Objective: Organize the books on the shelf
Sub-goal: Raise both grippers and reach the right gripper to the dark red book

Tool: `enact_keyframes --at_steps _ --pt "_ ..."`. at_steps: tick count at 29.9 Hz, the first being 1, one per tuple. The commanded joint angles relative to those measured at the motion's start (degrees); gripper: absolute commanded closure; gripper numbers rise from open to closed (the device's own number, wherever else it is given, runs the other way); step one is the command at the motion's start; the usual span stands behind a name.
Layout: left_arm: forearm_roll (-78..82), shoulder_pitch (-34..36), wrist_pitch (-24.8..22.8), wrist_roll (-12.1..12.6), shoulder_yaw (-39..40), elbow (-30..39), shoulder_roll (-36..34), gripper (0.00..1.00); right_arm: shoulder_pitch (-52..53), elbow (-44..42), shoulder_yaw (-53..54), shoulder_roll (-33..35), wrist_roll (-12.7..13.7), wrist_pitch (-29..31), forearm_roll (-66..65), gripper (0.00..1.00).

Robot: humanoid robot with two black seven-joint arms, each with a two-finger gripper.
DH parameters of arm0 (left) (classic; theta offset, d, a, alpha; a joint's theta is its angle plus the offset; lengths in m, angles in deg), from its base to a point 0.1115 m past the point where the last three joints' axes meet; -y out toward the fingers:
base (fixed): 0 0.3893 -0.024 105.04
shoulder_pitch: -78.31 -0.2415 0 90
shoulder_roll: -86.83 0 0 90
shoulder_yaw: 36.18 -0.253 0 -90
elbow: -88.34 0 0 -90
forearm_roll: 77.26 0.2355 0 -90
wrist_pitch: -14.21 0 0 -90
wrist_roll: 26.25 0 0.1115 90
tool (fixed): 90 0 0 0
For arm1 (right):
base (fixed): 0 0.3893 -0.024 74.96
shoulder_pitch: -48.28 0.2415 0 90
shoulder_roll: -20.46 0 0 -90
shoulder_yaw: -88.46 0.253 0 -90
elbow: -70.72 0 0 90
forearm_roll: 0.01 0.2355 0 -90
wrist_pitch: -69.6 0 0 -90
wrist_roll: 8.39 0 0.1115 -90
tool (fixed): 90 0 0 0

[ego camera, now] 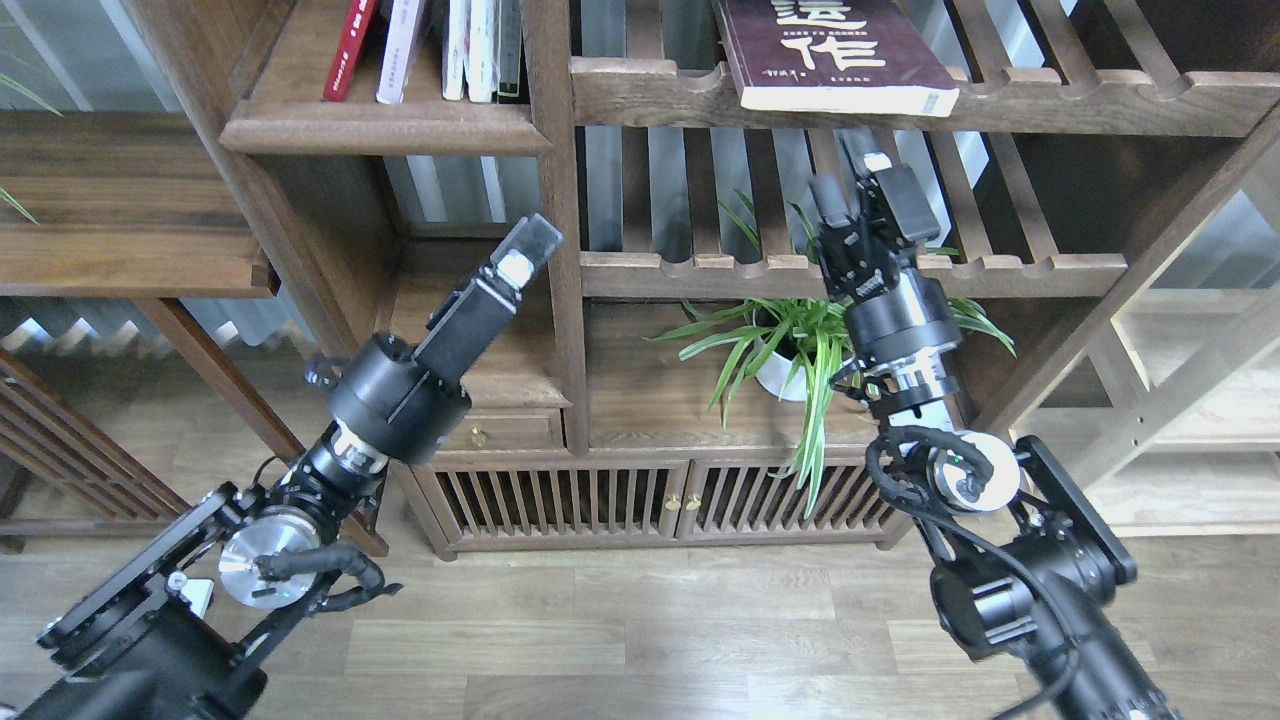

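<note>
Nearest you, your left gripper stood in front of the bookcase's small lower compartment, holding nothing; it was seen edge-on, so whether its jaws were spread or pressed together could not be told. Your right gripper was raised before the slatted rack with the scalloped front rail, above the green spider plant in its white pot; its jaws were spread and empty, and it sat just below the large maroon paperback with big white Chinese characters.

That maroon book lay flat on the upper slatted rack, its near corner overhanging the rail. Farther back and to the left, the red paperback and the pale white-lavender paperback leaned upright on the solid dark-brown wooden shelf, beside slim white-spined books.

You probably wanted to take the overhanging edge with the right jaws, squarely and deep enough that the cover would not peel or sag. A lift clear of the rail before any swing left would have kept it off the post.
</note>
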Motion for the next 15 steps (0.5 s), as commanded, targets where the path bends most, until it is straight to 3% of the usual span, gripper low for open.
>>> enact_keyframes --at_steps 1,10,15 --pt "0.24 -0.01 0.0 -0.03 -0.41 -0.98 -1.93 0.01 2.57 -0.02 -0.2 -1.28 0.01 -4.03 -0.01 0.26" --pt "0.41 0.08 0.0 0.41 -0.41 -3.34 -3.42 0.01 4.42 -0.11 -0.2 -1.37 -0.08 -8.25 -0.09 0.26" --pt "0.41 -0.1 0.0 4.97 0.03 -7.04 -3.6 0.01 6.26 -0.28 0.15 -1.37 -0.08 -9.57 -0.09 0.26"
